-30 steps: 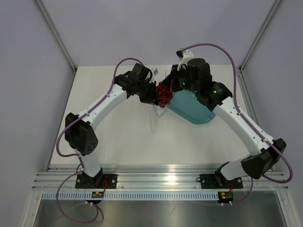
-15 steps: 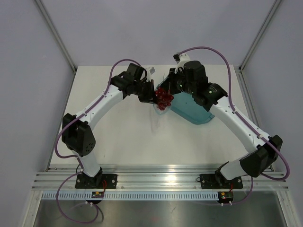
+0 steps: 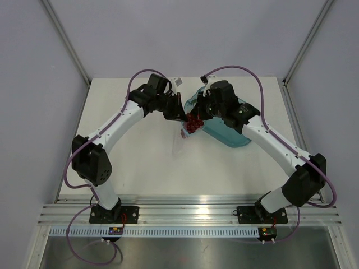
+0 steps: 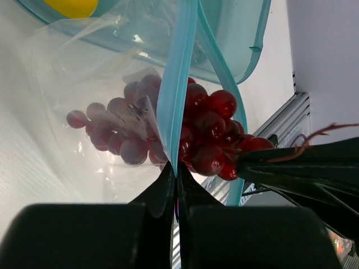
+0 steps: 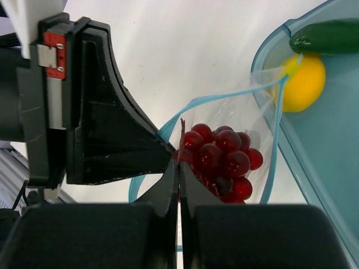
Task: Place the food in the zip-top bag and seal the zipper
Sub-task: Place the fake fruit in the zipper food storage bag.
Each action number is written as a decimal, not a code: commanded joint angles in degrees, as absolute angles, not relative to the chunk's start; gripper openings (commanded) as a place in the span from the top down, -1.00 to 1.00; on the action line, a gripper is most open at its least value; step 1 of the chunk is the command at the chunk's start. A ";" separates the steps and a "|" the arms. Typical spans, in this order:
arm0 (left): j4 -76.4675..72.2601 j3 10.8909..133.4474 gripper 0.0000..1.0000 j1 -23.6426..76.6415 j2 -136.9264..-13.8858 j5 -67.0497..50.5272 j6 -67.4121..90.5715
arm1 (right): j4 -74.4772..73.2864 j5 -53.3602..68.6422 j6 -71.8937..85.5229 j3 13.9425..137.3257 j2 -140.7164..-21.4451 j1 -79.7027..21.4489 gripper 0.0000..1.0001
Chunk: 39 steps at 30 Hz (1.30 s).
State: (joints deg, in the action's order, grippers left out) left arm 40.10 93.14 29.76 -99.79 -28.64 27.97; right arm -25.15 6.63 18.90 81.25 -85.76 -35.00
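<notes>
The left gripper [image 4: 175, 168] is closed on the zipper [image 4: 176, 73], pinching one lip of the zip-top bag [image 5: 258, 101] so that the mouth hangs open as a loop. The right gripper [image 5: 178, 165] is closed on the thin stem of the grapes [image 5: 221, 154], which hang inside that loop, partly behind the clear film and partly level with the blue strip.

The likeliest trouble appears to be at the stem: it is slender, and it could slip or snap under the weight, dropping the bunch onto the rim of the mouth instead of into the bag. The bunch nearly fills the opening, so a berry could catch on the zipper and drag the lip out of the left pinch, letting the mouth fall shut. The two grippers sit almost touching, which leaves little room for either to shift without knocking the other.

Beyond them, the bag drapes at the edge of the teal tray [image 5: 325, 185], whose wall lies close under the film and could snag it. The lemon [image 5: 305, 84] and the cucumber [image 5: 328, 36] lie in the tray, outside the bag. The tray rests on the white table [image 3: 140, 162].
</notes>
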 commanded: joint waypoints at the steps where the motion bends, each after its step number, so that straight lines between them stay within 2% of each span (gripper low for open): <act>1: 36.39 92.99 1.00 29.36 -96.07 -32.25 28.92 | -23.11 6.07 19.60 81.74 -86.39 -35.95 1.00; 12: 35.42 92.81 1.00 28.39 -94.22 -34.36 29.53 | -28.12 6.33 18.64 84.28 -90.96 -35.86 1.00; 15: 34.81 92.29 1.00 28.39 -94.04 -34.80 29.79 | -33.04 5.98 17.23 88.32 -93.25 -35.95 0.57; 18: 34.89 91.67 1.00 28.30 -93.96 -34.54 29.53 | -33.75 4.75 16.61 89.30 -91.42 -36.03 0.32; 19: 34.98 91.58 1.00 28.30 -93.87 -34.63 29.53 | -32.97 4.31 16.61 88.69 -89.23 -36.04 0.14; 27: 34.02 90.27 1.00 27.78 -93.34 -35.15 29.97 | -32.08 -5.17 18.80 82.19 -80.69 -35.86 -0.17; 30: 33.75 90.00 1.00 27.60 -92.73 -35.42 30.23 | -32.17 -6.95 20.29 77.09 -78.49 -35.51 -0.20; 35: 33.75 89.47 1.00 27.51 -92.02 -35.07 30.50 | -28.84 1.38 23.81 67.60 -75.41 -34.36 -0.17; 39: 33.66 89.38 1.00 27.51 -92.11 -35.24 30.67 | -24.88 2.29 27.86 60.66 -71.90 -34.28 -0.15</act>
